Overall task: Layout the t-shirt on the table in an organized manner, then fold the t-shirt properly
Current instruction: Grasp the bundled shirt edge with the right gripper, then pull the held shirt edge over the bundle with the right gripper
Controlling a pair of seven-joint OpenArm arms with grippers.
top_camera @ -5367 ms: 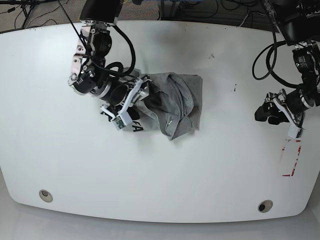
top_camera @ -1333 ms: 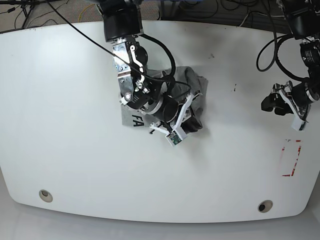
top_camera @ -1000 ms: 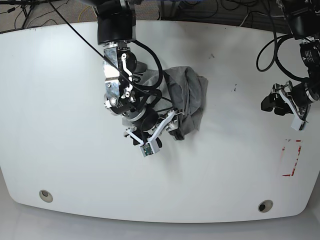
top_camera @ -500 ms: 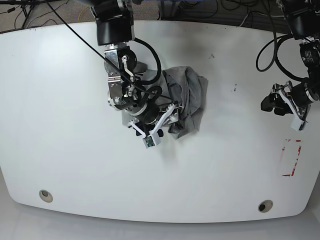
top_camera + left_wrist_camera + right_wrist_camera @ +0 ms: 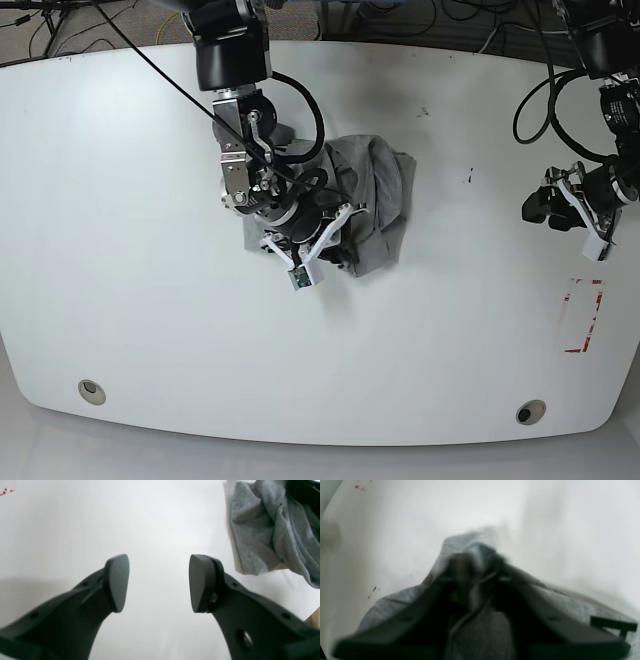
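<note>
The table [image 5: 120, 250] is the biggest thing here, a wide white top, and the t-shirt [image 5: 375, 200] lies near its middle as a crumpled grey heap, nowhere near spread out. The right gripper [image 5: 318, 238] sits on the heap's near-left side, and in its own wrist view, blurred as it is, grey cloth bunches up between the dark fingers, so it looks clenched on a fold of the t-shirt. The left gripper [image 5: 158, 582] hangs well apart from the t-shirt, toward the table's right edge, its two pads spread wide with nothing between them and only bare white below. A small red-and-white mark [image 5: 583, 315] lies on the table just past it. The cloth looks light, soft and limp: it will sag and drag rather than hold shape, and a pinch in the middle only lifts a lump. Better holds would likely be a hem, shoulder seam or sleeve edge, one per gripper, pulled apart to flatten it.
</note>
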